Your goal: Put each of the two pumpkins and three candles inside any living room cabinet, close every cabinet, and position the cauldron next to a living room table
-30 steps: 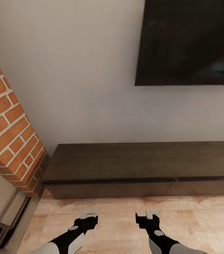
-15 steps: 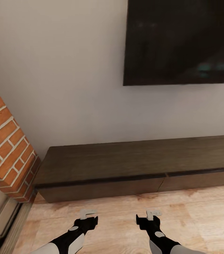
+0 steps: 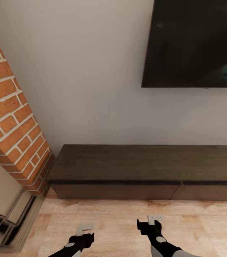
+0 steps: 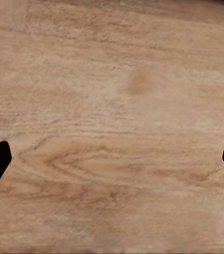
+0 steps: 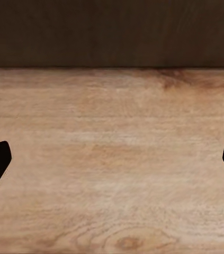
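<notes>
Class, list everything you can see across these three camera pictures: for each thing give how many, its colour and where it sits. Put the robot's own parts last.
cabinet: one, dark brown, low against the wall, fronts shut.
screen: one, black, on the wall above the cabinet.
brick column: one, red-orange, left of the cabinet.
wall: one, pale grey, behind the cabinet.
floor: one, light wood, before the cabinet.
left gripper: one, black with a pale bracket, open, over the floor.
right gripper: one, same colours, open, near the cabinet.

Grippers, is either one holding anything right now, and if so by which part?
Nothing is held. The left gripper and the right gripper both hang with jaws spread over bare wood floor, short of the closed cabinet.
</notes>
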